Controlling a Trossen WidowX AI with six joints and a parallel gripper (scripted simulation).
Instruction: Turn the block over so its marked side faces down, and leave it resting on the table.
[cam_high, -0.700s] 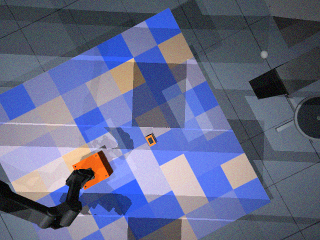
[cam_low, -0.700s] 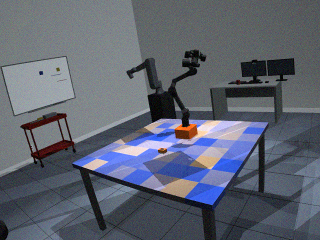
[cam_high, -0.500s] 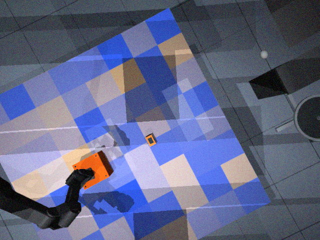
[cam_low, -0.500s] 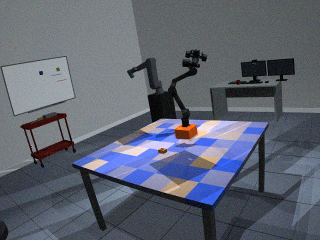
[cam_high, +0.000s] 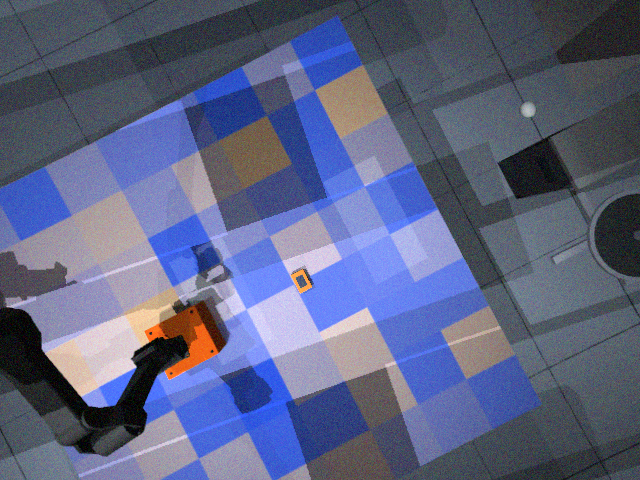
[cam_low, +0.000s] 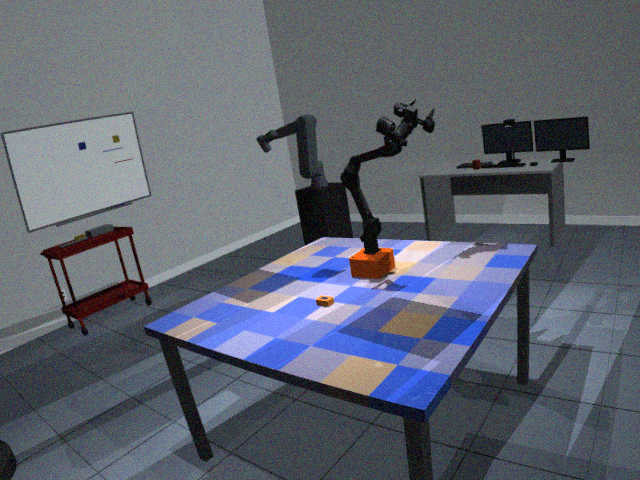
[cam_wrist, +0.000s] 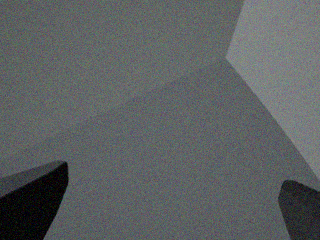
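Observation:
A small orange block lies flat near the middle of the patchwork table, with its dark marked face up. My gripper is open and empty. It is raised high above the back of the table, far from the block, and points away at the room's walls. In the wrist view only the two dark fingertips and grey walls show; the block is out of that view. In the overhead view I see the arm but not the fingers.
The arm stands on an orange base box at the table's back edge. A second grey arm on a black pedestal, a desk with monitors and a red cart stand off the table.

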